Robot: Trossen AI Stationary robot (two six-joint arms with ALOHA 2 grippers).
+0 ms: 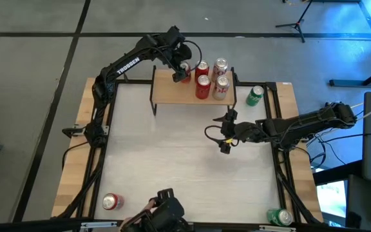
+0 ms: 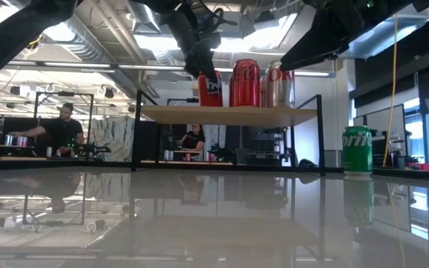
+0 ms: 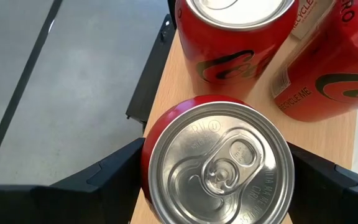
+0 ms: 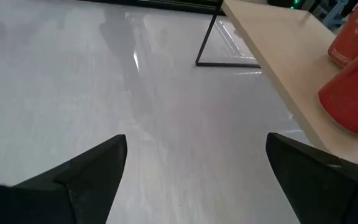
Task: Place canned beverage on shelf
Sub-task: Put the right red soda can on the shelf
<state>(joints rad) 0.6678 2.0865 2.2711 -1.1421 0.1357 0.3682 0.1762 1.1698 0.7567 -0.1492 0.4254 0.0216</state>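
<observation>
Left gripper (image 1: 183,72) clasps a red can (image 3: 215,163) standing on the shelf (image 1: 166,94).

Its fingers (image 3: 107,176) sit against both sides of the upright can, silver lid and tab facing up. Just beyond stand four more cans (image 1: 211,78), red and silver. The right gripper (image 1: 226,132) hovers wide open and empty over the table (image 1: 172,161) before the shelf.
</observation>
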